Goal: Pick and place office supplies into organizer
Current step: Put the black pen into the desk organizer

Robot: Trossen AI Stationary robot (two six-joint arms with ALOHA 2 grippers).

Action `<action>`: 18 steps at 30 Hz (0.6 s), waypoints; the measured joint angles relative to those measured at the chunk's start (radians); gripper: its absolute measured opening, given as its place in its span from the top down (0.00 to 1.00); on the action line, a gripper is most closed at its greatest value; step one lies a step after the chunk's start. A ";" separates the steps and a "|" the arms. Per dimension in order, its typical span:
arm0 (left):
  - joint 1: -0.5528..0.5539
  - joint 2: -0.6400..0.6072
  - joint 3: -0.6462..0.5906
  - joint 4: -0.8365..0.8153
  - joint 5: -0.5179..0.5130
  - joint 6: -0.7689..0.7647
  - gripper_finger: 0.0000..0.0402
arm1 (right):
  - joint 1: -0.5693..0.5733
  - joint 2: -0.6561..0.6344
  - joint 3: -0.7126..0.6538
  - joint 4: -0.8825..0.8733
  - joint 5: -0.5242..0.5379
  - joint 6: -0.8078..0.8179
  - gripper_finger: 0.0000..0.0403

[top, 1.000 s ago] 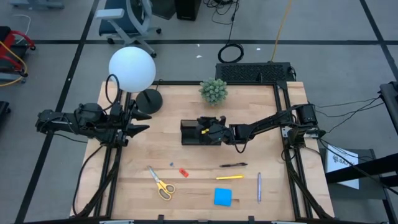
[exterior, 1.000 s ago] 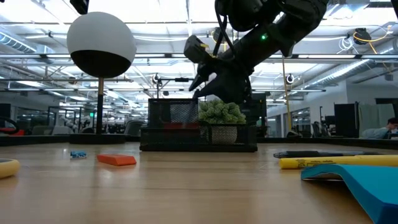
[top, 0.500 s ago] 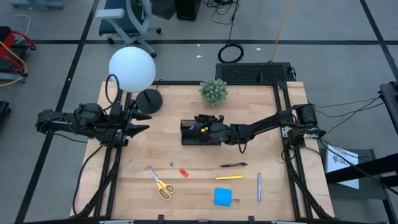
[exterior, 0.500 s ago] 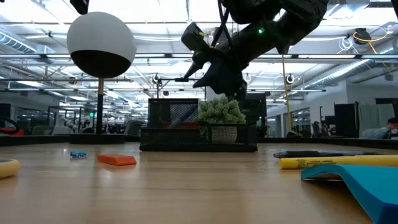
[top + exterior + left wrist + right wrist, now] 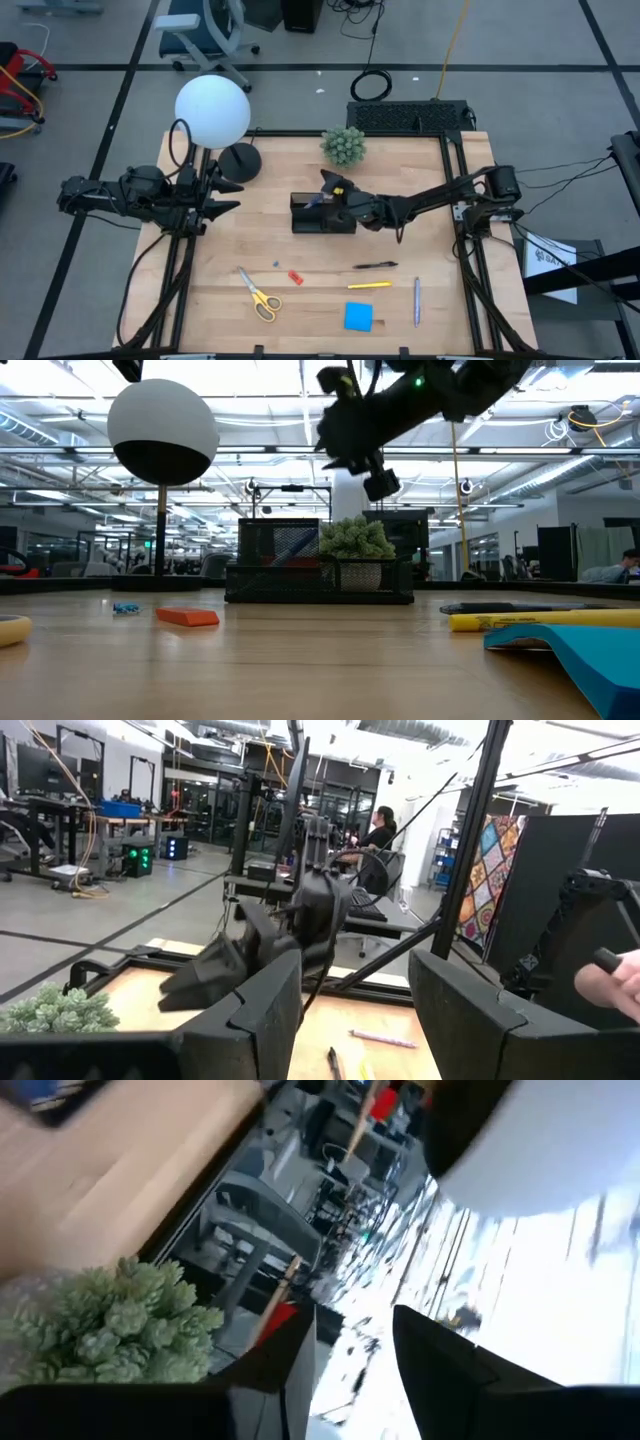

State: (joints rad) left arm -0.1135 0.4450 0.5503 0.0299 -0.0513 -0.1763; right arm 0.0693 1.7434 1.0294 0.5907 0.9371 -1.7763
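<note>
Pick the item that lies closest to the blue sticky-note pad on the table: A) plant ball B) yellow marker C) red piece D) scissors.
B: in the high view the yellow marker lies just above the pad, while the scissors, the red piece and the plant ball are all farther off.

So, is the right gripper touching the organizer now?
Apart. The low view shows the right gripper raised, with clear space between it and the organizer.
</note>
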 joint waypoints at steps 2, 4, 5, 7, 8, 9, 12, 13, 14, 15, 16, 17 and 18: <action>0.000 0.000 0.000 -0.002 0.000 0.011 0.52 | 0.001 -0.021 0.000 -0.004 0.010 0.086 0.69; 0.000 0.000 0.000 -0.005 0.000 0.013 0.52 | 0.007 -0.045 0.000 -0.027 0.021 0.179 0.69; 0.000 0.000 0.000 -0.005 0.000 0.013 0.52 | 0.011 -0.059 0.000 -0.045 0.029 0.221 0.69; 0.000 0.000 0.000 -0.005 0.000 0.013 0.52 | 0.024 -0.089 0.000 -0.086 0.035 0.307 0.69; 0.000 0.000 0.000 -0.005 0.000 0.013 0.52 | 0.032 -0.106 0.000 -0.117 0.034 0.356 0.70; 0.000 0.000 0.000 -0.005 0.000 0.012 0.52 | 0.041 -0.121 0.000 -0.147 0.034 0.410 0.70; 0.000 0.000 0.000 -0.005 0.000 0.012 0.52 | 0.074 -0.171 0.000 -0.237 0.032 0.568 0.70; 0.000 0.000 0.000 -0.004 0.000 0.012 0.52 | 0.089 -0.189 0.000 -0.266 0.033 0.622 0.70; 0.000 0.000 0.000 -0.004 0.000 0.013 0.52 | 0.102 -0.204 0.000 -0.294 0.033 0.672 0.70; 0.000 0.000 0.000 -0.004 0.000 0.014 0.52 | 0.116 -0.219 0.000 -0.318 0.034 0.721 0.70; 0.000 0.000 0.000 -0.005 0.000 0.014 0.52 | 0.131 -0.234 0.000 -0.348 0.034 0.771 0.70; 0.000 0.000 0.000 -0.005 0.000 0.014 0.52 | 0.145 -0.248 0.000 -0.374 0.034 0.822 0.70; 0.000 0.000 0.000 -0.004 0.000 0.014 0.52 | 0.159 -0.260 0.000 -0.395 0.034 0.873 0.70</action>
State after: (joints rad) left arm -0.1137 0.4450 0.5503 0.0257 -0.0514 -0.1619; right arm 0.2286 1.4837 1.0294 0.1961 0.9707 -0.9038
